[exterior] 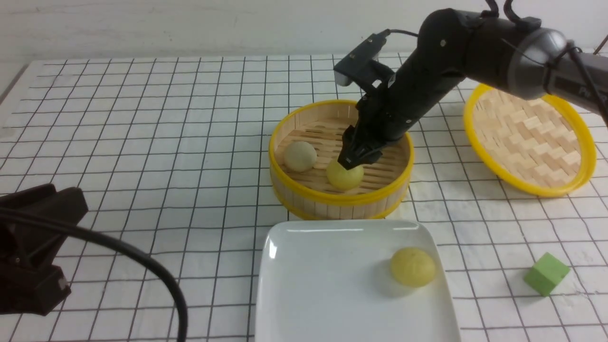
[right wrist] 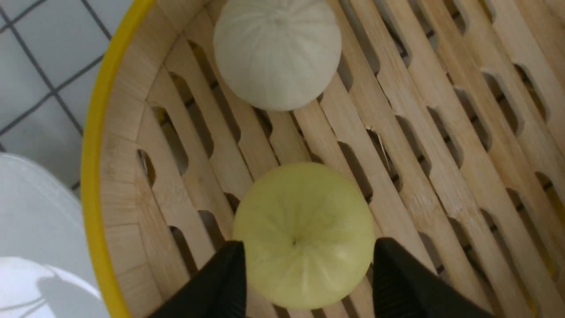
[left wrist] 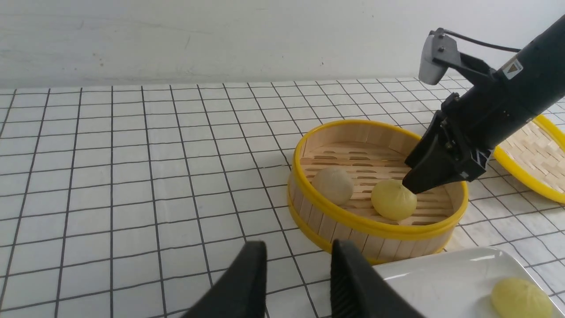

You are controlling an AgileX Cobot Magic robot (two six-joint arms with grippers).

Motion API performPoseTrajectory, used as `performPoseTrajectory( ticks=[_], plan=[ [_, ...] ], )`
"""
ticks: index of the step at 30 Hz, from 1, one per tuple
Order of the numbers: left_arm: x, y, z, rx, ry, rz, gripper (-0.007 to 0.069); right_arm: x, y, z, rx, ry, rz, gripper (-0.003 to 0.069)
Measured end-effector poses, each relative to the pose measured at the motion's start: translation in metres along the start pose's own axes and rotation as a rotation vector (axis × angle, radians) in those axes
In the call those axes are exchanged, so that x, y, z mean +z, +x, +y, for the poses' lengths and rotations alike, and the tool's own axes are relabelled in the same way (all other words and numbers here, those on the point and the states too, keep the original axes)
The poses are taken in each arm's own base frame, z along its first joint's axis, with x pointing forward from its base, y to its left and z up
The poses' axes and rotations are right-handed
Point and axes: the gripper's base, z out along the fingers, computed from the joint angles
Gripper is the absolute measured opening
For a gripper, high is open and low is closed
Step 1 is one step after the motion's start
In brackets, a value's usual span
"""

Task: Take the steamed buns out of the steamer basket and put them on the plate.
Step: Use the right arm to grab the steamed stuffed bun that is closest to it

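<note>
The steamer basket [exterior: 304, 192] stands mid-table and holds two steamed buns: an off-white one [exterior: 299, 156] and a pale yellow one [exterior: 346, 177]. My right gripper [exterior: 354, 161] reaches down into the basket. In the right wrist view its open jaws straddle the yellow bun [right wrist: 304, 229], which rests on the slats, with the off-white bun [right wrist: 277, 53] beyond. A third, pale yellow bun [exterior: 413, 266] lies on the white plate [exterior: 323, 285] in front of the basket. My left gripper [left wrist: 298, 260] is open and empty, held high at the near left, away from the basket [left wrist: 353, 221].
The shallow woven lid [exterior: 527, 137] lies at the right behind my right arm. A green cube [exterior: 546, 274] sits right of the plate. My left arm's black cable [exterior: 142, 261] curves across the near left of the gridded cloth.
</note>
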Motion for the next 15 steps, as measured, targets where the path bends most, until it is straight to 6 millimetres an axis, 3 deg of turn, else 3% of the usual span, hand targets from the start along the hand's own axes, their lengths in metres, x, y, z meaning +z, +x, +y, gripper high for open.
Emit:
performPoseTrajectory(
  ticks=[11, 13, 15],
  plan=[
    [0.0, 0.0, 0.0, 0.0, 0.0, 0.0, 0.0241, 0.028, 0.008, -0.004, 0.006, -0.015, 0.024, 0.0391],
    [0.0, 0.0, 0.0, 0.0, 0.0, 0.0, 0.0241, 0.028, 0.008, -0.004, 0.008, -0.014, 0.019, 0.0374],
    [0.0, 0.0, 0.0, 0.0, 0.0, 0.0, 0.0241, 0.028, 0.008, -0.004, 0.009, -0.014, 0.018, 0.0288]
  ],
)
